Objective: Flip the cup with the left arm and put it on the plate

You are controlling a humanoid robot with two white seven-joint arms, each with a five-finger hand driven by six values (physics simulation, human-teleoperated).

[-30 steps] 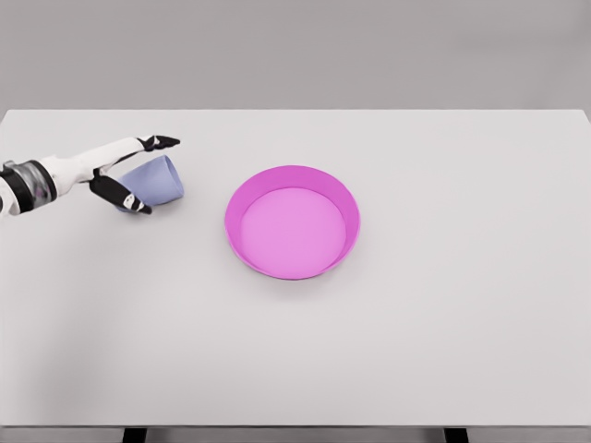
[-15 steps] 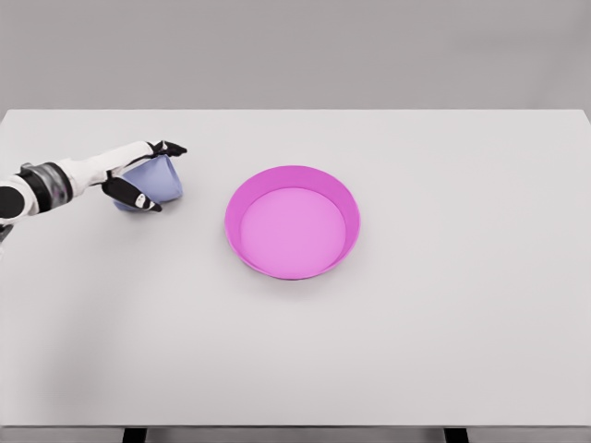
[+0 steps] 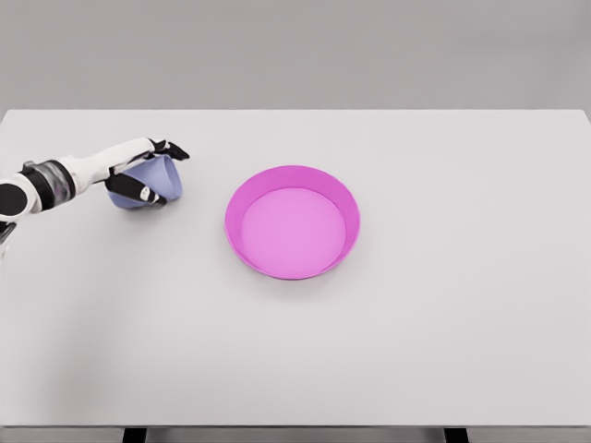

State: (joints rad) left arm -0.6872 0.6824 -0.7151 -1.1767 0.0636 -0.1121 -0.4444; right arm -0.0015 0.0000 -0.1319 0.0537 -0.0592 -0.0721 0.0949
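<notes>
Head view of the table [image 3: 443, 351], white, its far edge running across the upper part of the view and its near edge along the bottom; both far corners are in sight. The left hand [image 3: 138, 171] enters from the left edge, forearm roughly level, and sits in the far-left part of the table. Its fingers [image 3: 174, 150] arch over the top of the cup [image 3: 159, 180], and the thumb [image 3: 148, 195] crosses the cup's near side, so the hand is closed around the cup. The cup, pale blue, is tilted, and most of its left part is hidden by the hand; whether it touches the table cannot be told. The plate [image 3: 292, 175], magenta with a raised rim, lies midway between the table's left and right ends, a little toward the far edge, well apart from the cup, with bare surface between them. The table right of the plate, and the wide strip along the near edge, are open.

Compared with half a second ago, the thumb has drawn closer against the cup and the cup shows slightly less of its side; the hand has shifted little. A second ago the fingers were wider apart, with more of the cup showing. The plate has not moved.
</notes>
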